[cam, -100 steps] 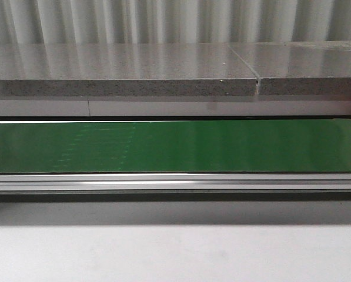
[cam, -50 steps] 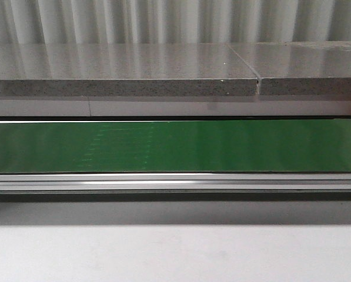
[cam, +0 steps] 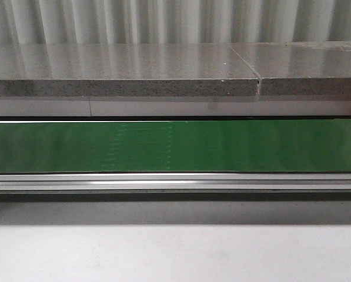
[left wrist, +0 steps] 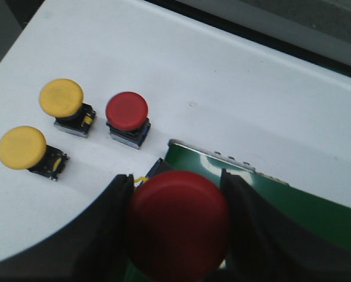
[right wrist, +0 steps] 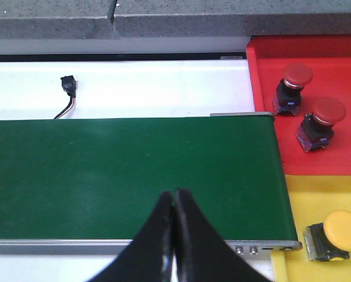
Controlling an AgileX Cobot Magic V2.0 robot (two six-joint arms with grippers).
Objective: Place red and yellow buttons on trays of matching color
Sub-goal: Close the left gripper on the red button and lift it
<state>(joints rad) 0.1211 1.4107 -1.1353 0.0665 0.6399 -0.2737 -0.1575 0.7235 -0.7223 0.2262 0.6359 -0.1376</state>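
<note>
Buttons partly sorted: two reds sit on the red tray point(right wrist: 263, 88), two yellows on the yellow tray point(right wrist: 298, 205). Left gripper point(left wrist: 178, 226) clamps a red button point(left wrist: 178, 220) over the green belt point(left wrist: 293, 217); three await on the white table point(left wrist: 222, 76). Right gripper point(right wrist: 174, 235) closed, holding nothing.

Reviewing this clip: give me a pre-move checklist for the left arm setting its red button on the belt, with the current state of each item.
1. Left gripper shut on the held red button: ok.
2. Held button over the green belt end: ok.
3. Belt stretch under the right gripper free of buttons: ok.
4. Right gripper empty: ok, jaws shut on nothing.
5. Red tray has room: ok, two buttons there.
6. Height of the held button above the belt: cannot tell.
</note>
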